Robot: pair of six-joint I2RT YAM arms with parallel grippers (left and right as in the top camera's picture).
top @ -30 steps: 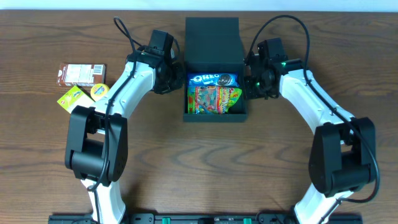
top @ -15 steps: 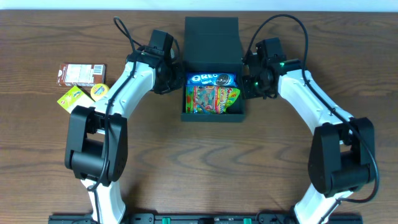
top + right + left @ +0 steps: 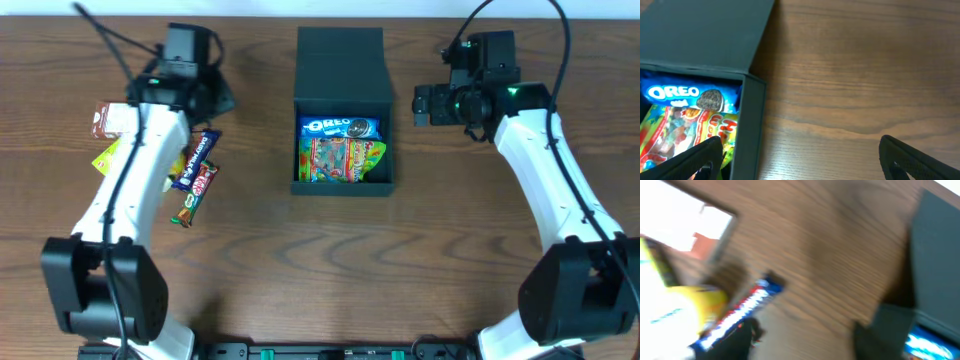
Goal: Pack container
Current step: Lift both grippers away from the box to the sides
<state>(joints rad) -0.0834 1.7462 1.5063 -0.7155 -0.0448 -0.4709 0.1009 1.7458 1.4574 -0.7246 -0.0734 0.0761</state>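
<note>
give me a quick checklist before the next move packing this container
1. Flap lid open, laid back behind the container: ok.
2. Right end effector open, empty, clear of the container: ok.
3. Left end effector open or shut: at least partly open, though its wrist view is blurred and whether it is still moving I cannot tell.
4. Room left beside the Oreo packet and gummy packet: cannot tell.
5. All snacks packed: not ok, the blue bar and brown box lie outside it.

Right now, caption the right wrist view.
Open right gripper beside the teal container holding Oreo packet and gummy bag.
</note>
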